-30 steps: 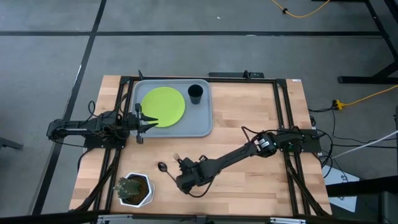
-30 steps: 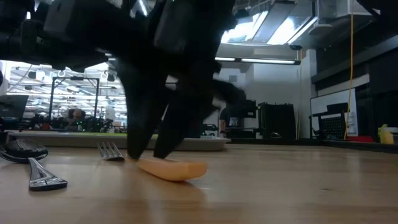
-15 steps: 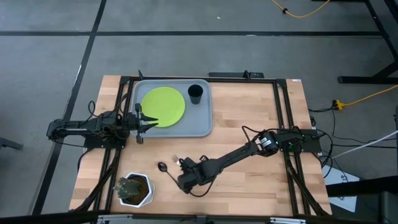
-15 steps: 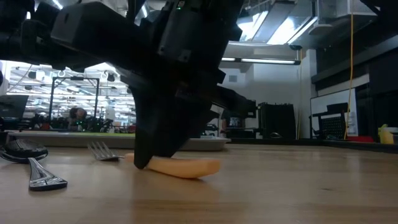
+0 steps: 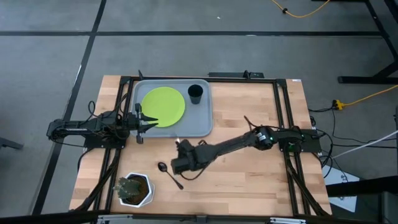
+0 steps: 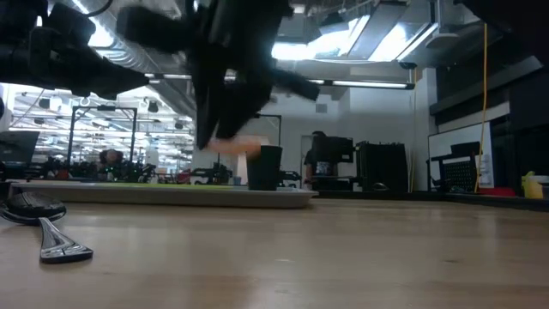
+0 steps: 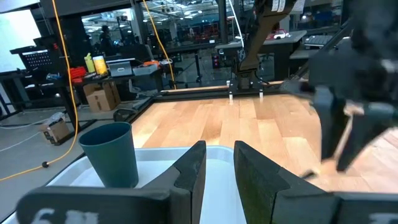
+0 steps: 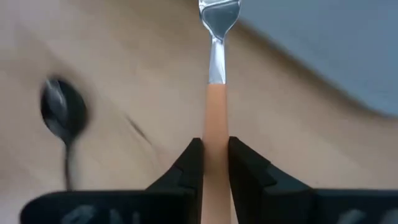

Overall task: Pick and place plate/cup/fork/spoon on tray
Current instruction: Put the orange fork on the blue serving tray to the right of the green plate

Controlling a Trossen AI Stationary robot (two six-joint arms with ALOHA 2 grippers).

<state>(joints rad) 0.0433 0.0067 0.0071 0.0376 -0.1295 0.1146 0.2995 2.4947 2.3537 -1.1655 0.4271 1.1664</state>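
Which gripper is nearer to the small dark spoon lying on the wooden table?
The right gripper, holding the orange-handled fork, hovers just beside the small dark spoon. The left gripper waits farther away, over the grey-blue tray's edge.

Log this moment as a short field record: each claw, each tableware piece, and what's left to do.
right claw: shut on fork, lifted off table, near tray edge
left claw: at tray's left rim, holding nothing
plate: on tray
cup: upright on tray, beside plate
spoon: on table, in front of tray
remaining: fork, spoon
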